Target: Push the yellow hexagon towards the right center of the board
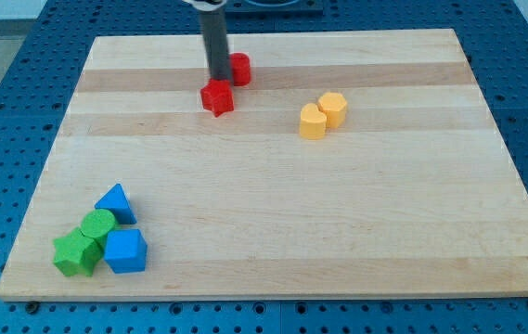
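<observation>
The yellow hexagon (334, 109) sits in the upper middle of the wooden board (338, 232), touching a second yellow block (313, 122) with a rounded heart-like shape at its lower left. My tip (218, 80) is well to the view's left of them, at the top of the board. It stands between a red round block (239, 69) on its right and a red star-like block (217, 97) just below it.
At the board's lower left is a cluster: a blue triangle (115, 203), a green round block (97, 224), a green star-like block (77, 253) and a blue block (125, 250). A blue perforated table (4, 83) surrounds the board.
</observation>
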